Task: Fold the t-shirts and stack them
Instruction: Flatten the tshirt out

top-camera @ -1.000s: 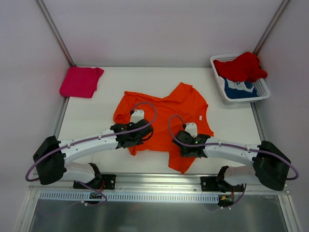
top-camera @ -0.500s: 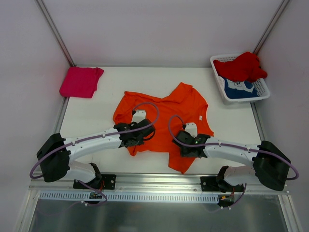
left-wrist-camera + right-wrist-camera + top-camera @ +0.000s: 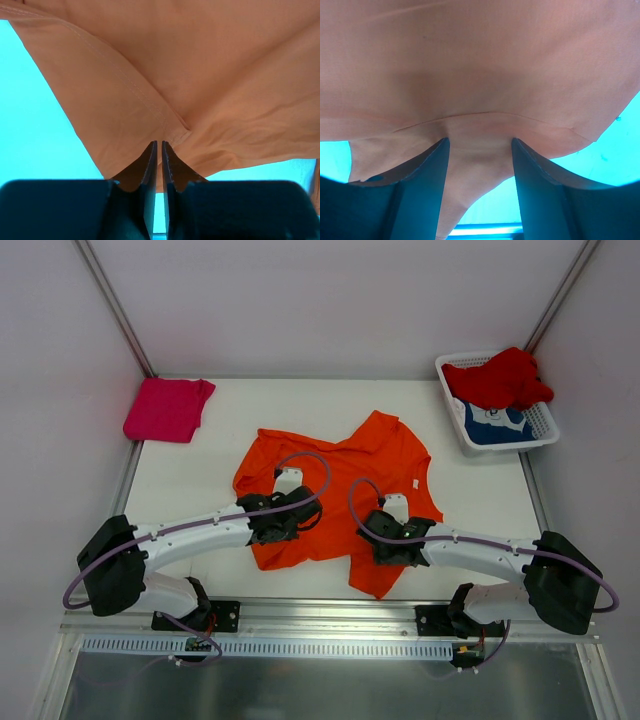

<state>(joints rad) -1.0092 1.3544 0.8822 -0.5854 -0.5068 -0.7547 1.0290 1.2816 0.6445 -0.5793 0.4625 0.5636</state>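
The bright orange t-shirt [image 3: 345, 465] lies crumpled in the middle of the table. My left gripper [image 3: 284, 514] is above its lower left part. In the left wrist view its jaws [image 3: 159, 143] are nearly shut, empty above the orange cloth [image 3: 225, 75]. My right gripper [image 3: 386, 540] sits on the shirt's lower right part. In the right wrist view it [image 3: 480, 142] is open, its fingers astride a flap of orange cloth [image 3: 480, 60]. The magenta-pink t-shirt [image 3: 167, 408] lies folded at the back left. The red t-shirt [image 3: 500, 378] and the blue t-shirt [image 3: 497, 425] are in the basket.
A white lattice basket [image 3: 545, 422] stands at the back right corner. Metal frame posts run along the left and right sides of the table. Bare white table [image 3: 190, 480] lies to the left of the orange shirt.
My left gripper has barely moved, and the orange shirt's lower left edge now lies spread wider below it. The right arm has barely moved.
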